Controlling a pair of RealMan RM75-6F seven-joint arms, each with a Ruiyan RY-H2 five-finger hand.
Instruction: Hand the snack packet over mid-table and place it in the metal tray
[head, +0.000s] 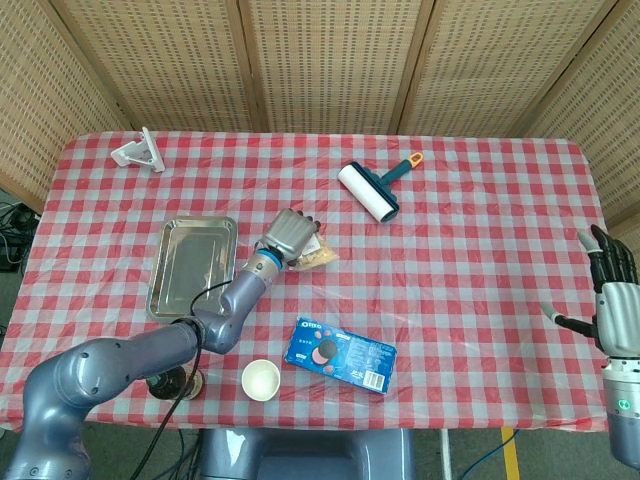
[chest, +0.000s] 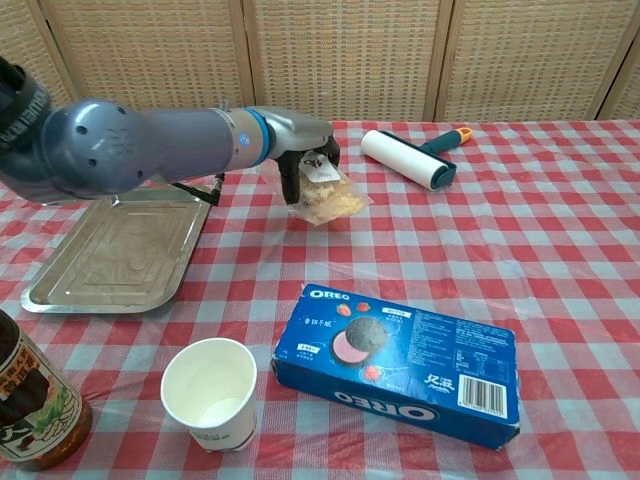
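Left hand (head: 287, 234) grips snack packet (head: 318, 257) beside metal tray (head: 190, 264); right hand (head: 606, 288) at table edge.

red-checked tablecloth (chest: 560, 250); blue box (chest: 400, 362)

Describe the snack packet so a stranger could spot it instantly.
Start at the metal tray on the table's left side; just right of it, the left hand grips the snack packet. It is a small clear bag of tan pieces, unlike the blue Oreo box nearer the front.

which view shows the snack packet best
The chest view: the snack packet faces the camera, lifted in the left robot hand. In the head view that hand covers most of the packet.
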